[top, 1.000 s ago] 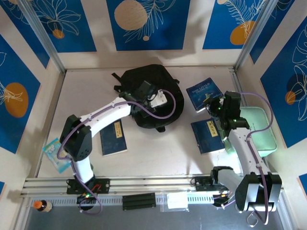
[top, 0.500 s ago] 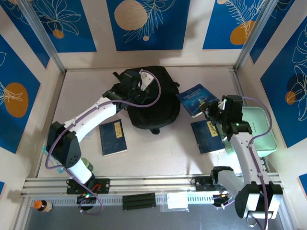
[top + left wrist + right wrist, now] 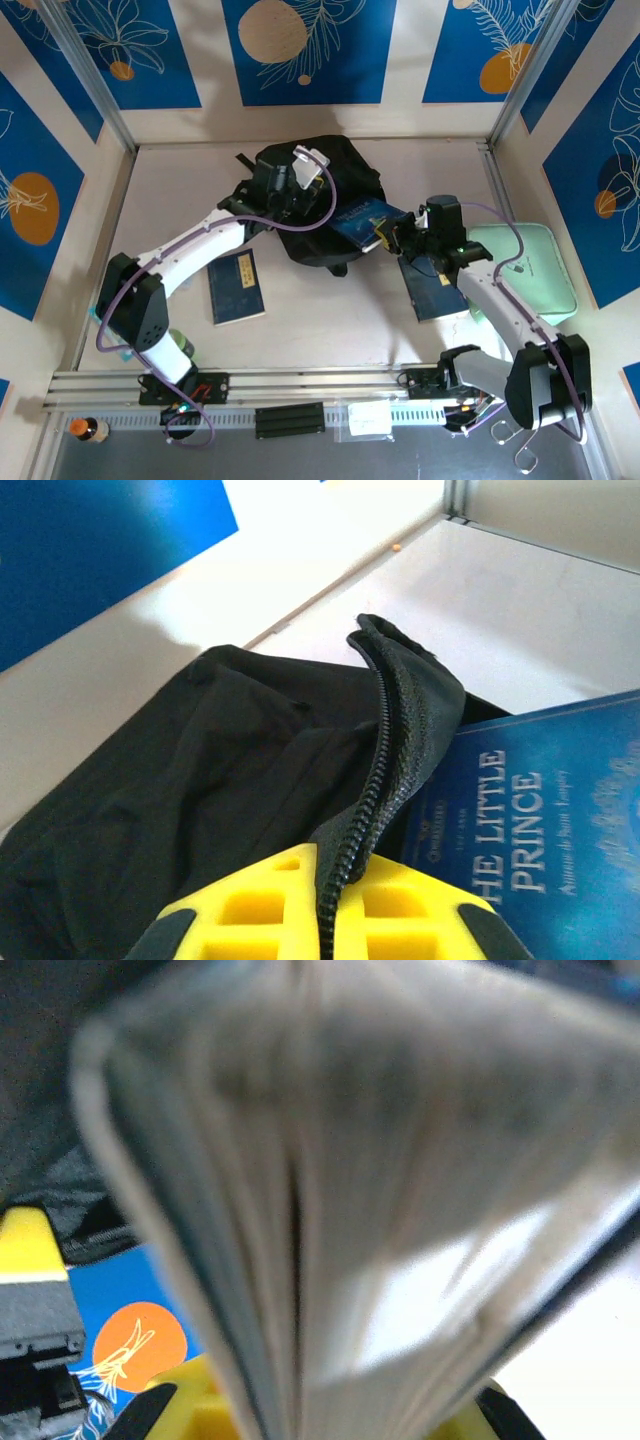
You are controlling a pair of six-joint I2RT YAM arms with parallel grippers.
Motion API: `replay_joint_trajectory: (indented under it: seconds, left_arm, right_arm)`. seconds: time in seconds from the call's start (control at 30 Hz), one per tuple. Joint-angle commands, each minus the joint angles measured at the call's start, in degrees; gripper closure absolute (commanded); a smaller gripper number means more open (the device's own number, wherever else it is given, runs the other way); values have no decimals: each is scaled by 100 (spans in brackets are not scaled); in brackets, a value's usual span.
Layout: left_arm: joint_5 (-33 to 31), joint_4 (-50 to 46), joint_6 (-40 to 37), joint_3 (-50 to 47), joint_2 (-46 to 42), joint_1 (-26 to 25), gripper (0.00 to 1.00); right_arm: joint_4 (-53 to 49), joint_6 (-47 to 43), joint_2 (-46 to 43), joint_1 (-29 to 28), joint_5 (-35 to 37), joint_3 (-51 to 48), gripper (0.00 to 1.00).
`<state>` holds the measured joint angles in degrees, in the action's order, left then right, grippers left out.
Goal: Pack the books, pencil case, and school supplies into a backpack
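Observation:
The black backpack (image 3: 325, 170) lies at the table's back centre. My left gripper (image 3: 290, 200) is shut on its zipper edge (image 3: 385, 770) and holds the opening up; the yellow fingers (image 3: 270, 910) pinch the zip from both sides. My right gripper (image 3: 393, 236) is shut on the Little Prince book (image 3: 360, 218), whose far end lies at the backpack's opening. In the left wrist view that book (image 3: 540, 820) sits just right of the raised zip. Its blurred page edge (image 3: 350, 1210) stands between the right fingers (image 3: 200, 1405). Two more navy books lie flat, one at the left (image 3: 237, 286) and one at the right (image 3: 437, 290).
A mint green box (image 3: 535, 270) sits at the right edge, beside my right arm. A small bottle (image 3: 88, 430) stands on the front rail at the far left. Blue patterned walls close in the table on three sides.
My right gripper has carried the Little Prince book leftward from the right side to the backpack's opening. My left gripper has shifted slightly along the backpack while holding its zip edge.

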<state>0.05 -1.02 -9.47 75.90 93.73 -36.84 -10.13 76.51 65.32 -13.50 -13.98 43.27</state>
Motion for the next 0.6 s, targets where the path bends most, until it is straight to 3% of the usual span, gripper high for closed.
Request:
replay_joint_trajectory:
  seconds: [0.0, 0.27, 0.57]
  left_arm:
    - [386, 611, -41, -44, -378, -74, 100]
    - [555, 611, -54, -163, -478, -101, 100]
    - [797, 620, 2, -272, -523, -104, 100]
  right_arm:
    - [987, 546, 245, -30, -174, 100, 99]
    - [2274, 801, 1127, -243, -554, 422, 99]
    - [3168, 453, 1567, -519, -211, 376, 100]
